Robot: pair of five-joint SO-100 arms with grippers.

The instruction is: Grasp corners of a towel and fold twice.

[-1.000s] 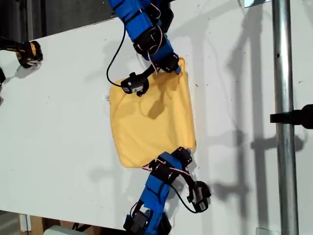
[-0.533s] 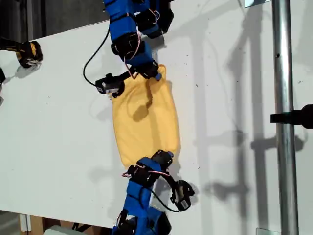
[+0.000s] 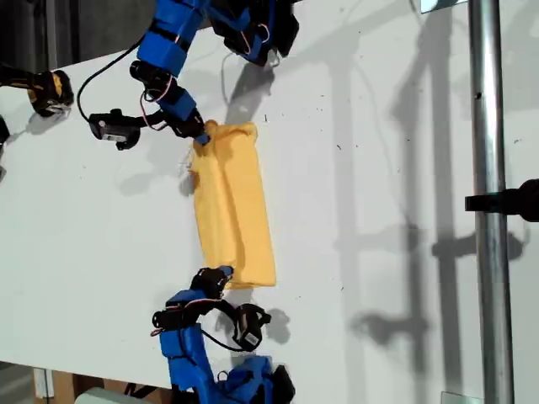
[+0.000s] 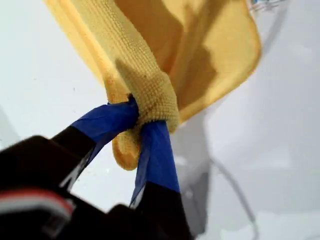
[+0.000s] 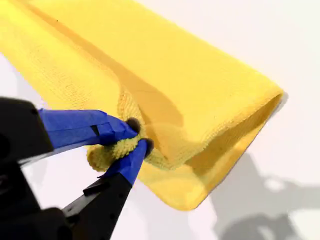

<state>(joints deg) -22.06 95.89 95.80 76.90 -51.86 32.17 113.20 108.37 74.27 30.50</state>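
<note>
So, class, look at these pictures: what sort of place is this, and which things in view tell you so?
Probably a robotics lab or workshop bench: two small blue robot arms with exposed wiring work a plain yellow-orange towel on a bare white tabletop, beside a metal mounting pole.

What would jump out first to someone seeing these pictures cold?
The yellow towel, doubled over into a long narrow strip in the middle of the white table. A blue arm pinches a corner at each end of it in the exterior view, one near the top and one near the bottom. Up close, my first gripper and my second gripper are both clamped on bunched cloth.
</note>
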